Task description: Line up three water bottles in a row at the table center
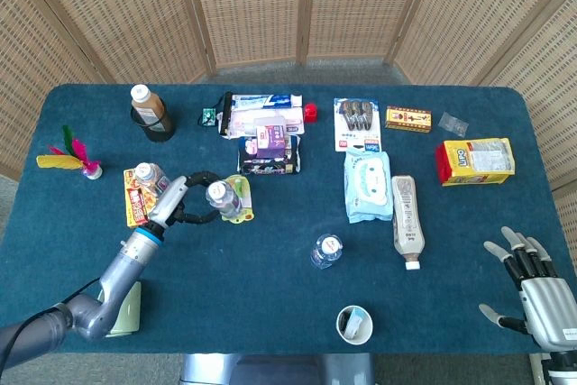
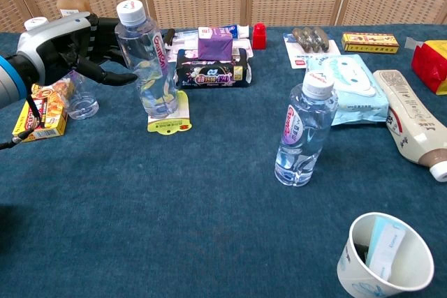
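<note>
My left hand (image 1: 174, 202) (image 2: 64, 48) grips a clear water bottle (image 1: 219, 196) (image 2: 149, 64) with a white cap, holding it slightly tilted over a yellow-green card packet (image 2: 168, 121). A second water bottle (image 1: 326, 251) (image 2: 303, 132) stands upright near the table centre. The third bottle (image 1: 144, 176) (image 2: 78, 97) stands at the left, behind my left hand and beside a yellow box (image 1: 133, 203). My right hand (image 1: 532, 288) hovers open with fingers spread at the table's near right corner, holding nothing; only the head view shows it.
A paper cup (image 1: 354, 324) (image 2: 385, 256) stands near the front edge. A white tube bottle (image 1: 407, 215) and a wipes pack (image 1: 368, 186) lie right of centre. A dark packet with a purple box (image 1: 269, 151) sits behind the held bottle. A brown drink bottle (image 1: 149, 110) stands back left.
</note>
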Motion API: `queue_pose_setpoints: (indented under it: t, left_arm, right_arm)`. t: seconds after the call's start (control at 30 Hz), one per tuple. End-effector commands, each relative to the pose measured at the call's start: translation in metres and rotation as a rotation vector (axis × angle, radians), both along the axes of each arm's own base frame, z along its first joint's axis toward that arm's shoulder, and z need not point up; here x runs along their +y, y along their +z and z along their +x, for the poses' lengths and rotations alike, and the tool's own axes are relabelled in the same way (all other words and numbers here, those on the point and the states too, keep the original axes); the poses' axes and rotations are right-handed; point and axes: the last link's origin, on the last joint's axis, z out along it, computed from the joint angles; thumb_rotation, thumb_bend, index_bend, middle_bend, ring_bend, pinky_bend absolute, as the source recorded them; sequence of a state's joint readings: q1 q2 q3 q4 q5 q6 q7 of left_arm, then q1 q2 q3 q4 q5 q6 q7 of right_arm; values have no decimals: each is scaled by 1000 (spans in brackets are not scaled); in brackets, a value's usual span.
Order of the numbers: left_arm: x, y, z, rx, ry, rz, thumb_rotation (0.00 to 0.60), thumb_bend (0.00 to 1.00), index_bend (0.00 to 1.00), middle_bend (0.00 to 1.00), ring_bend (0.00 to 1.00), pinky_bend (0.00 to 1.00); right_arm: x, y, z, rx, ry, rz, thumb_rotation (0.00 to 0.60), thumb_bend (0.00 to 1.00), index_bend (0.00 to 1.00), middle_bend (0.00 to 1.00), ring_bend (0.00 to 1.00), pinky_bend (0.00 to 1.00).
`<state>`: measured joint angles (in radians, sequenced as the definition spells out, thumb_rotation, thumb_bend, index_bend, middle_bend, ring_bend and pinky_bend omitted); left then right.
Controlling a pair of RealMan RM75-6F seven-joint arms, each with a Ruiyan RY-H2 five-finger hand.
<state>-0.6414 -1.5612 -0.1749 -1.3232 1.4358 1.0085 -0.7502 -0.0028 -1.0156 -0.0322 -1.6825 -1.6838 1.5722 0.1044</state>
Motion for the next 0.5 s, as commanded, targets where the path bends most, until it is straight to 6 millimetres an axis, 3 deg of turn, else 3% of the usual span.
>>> queue_pose_setpoints:
  t: [0.03,0.5]
  left_arm:
    - [-17,5,12,31,-87,-67,600,319,483,462,266,281]
    - [-47,-31,22,130,-181,-214,600,310,482,462,266,282]
  right_arm:
    - [1,0,0,-1,1,-1,600,0,171,27,0,0]
    - [1,4,-1,-11,0,-11,600,0,171,27,0,0]
